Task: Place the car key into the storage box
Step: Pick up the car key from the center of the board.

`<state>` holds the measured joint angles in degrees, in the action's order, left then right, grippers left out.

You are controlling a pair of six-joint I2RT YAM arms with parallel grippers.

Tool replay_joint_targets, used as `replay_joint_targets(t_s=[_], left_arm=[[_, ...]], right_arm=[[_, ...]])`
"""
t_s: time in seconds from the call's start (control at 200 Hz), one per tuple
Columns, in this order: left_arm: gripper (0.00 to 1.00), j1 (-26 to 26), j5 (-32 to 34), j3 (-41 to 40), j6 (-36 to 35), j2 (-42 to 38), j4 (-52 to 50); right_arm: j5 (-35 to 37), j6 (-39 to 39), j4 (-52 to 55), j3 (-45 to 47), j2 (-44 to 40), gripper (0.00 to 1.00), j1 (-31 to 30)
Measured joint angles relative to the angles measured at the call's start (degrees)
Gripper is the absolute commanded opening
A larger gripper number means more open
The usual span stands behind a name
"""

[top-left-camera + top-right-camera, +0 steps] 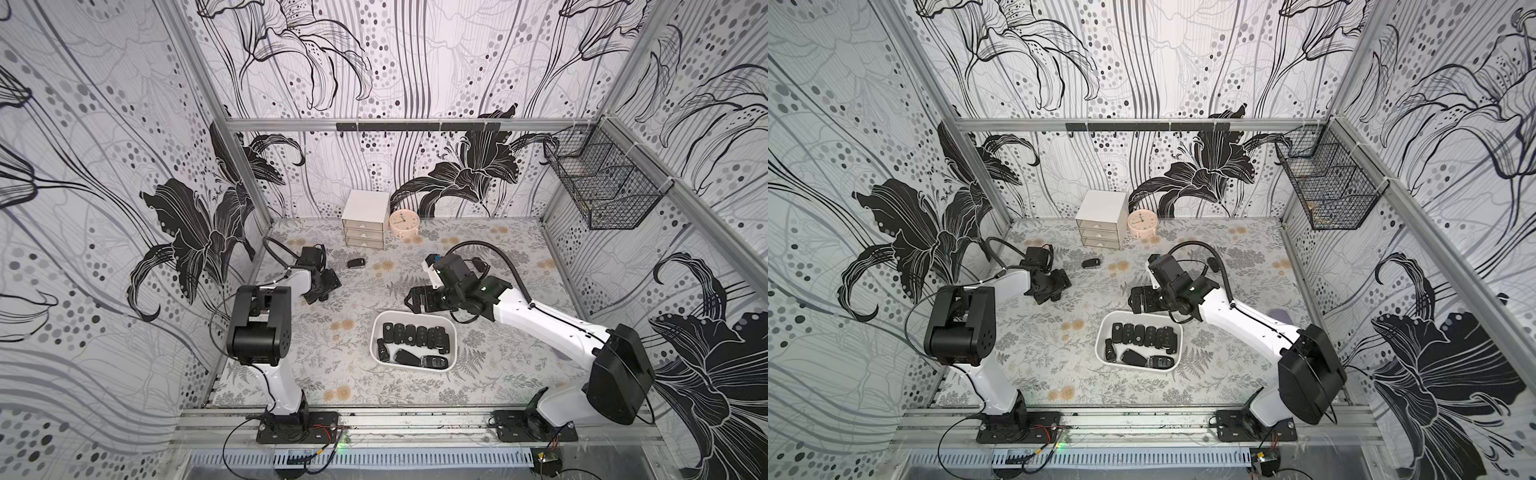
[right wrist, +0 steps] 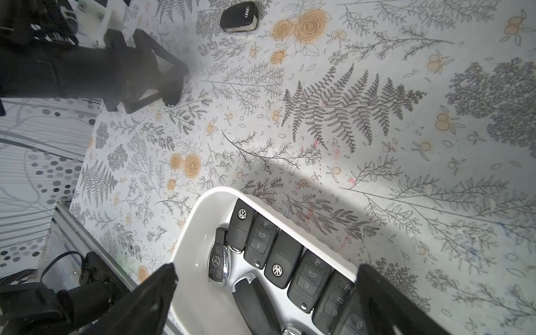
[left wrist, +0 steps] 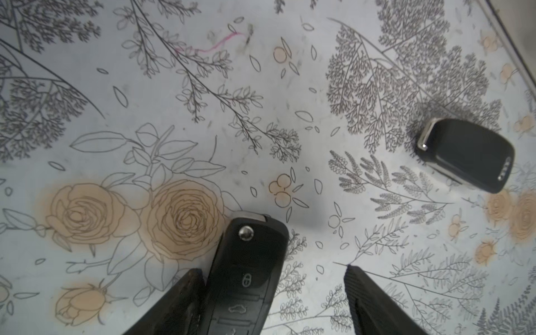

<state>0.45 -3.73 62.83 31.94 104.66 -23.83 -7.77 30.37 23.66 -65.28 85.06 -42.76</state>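
Left wrist view: the grasp step is judged in hand. The key [image 3: 249, 269], lying on the table [image 3: 290, 87], is straddled by the left gripper [image 3: 272, 271] with jaws partly open. One finger [image 3: 185, 290] is set against its side and the other is seen apart, so nothing is gripped. Closing, lifting and carrying to the box [image 1: 373, 340], well apart, are called for. The right gripper [image 2: 266, 269] is spread wide above the box, empty.

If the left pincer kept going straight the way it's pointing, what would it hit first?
The left pincer points downward. It would probably meet the black flip-type car key lying between its fingers first, then the floral-printed table mat beneath; its height above them is unclear.
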Motion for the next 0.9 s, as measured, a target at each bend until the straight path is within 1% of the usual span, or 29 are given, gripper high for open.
replay_joint_targets(t_s=[0.03, 0.11, 0.23, 0.305, 0.406, 0.451, 0.521, 0.586, 0.686, 0.811, 0.901], left_arm=[[0.76, -0.3, 0.9, 0.7, -0.2, 0.6, -0.7], [0.7, -0.6, 2.9, 2.3, -0.6, 1.9, -2.0], [0.68, -0.9, 5.7, 3.7, -0.9, 3.0, -3.3], [0.62, -1.1, 7.2, 4.3, -1.0, 3.6, -4.3], [0.51, -1.8, 8.9, 5.5, -1.0, 4.5, -5.7], [0.45, -2.1, 9.6, 6.0, -1.1, 4.9, -6.2], [0.4, -2.5, 10.4, 6.5, -1.0, 5.3, -6.9], [0.32, -3.0, 11.0, 6.6, -0.9, 5.4, -7.1], [0.29, -3.7, 11.6, 6.7, -0.8, 5.3, -7.5], [0.28, -5.2, 11.8, 6.4, -0.4, 4.1, -9.4], [0.28, -6.9, 11.8, 5.7, 0.3, 1.3, -10.9]], right_arm=[[0.0, 0.2, -0.1, 0.0, 0.1, 1.0, 0.0], [-0.2, 0.2, -0.2, 0.1, 0.2, 1.0, 0.0], [-0.2, 0.2, -0.2, 0.1, 0.2, 1.0, 0.0], [-0.2, 0.2, -0.2, 0.1, 0.2, 1.0, 0.0], [-0.2, 0.2, -0.2, 0.1, 0.2, 1.0, 0.0], [-0.2, 0.2, -0.2, 0.1, 0.2, 1.0, 0.0], [-0.2, 0.2, -0.2, 0.2, 0.2, 1.0, 0.0], [-0.2, 0.2, -0.2, 0.8, 0.2, 1.0, 0.0], [-0.2, 0.2, -0.2, 1.7, 0.0, 1.0, 0.0], [-0.2, 0.2, -0.2, 2.8, -1.2, 1.0, 0.0], [-0.2, 0.1, -0.5, 3.6, -2.6, 1.0, 0.0]])
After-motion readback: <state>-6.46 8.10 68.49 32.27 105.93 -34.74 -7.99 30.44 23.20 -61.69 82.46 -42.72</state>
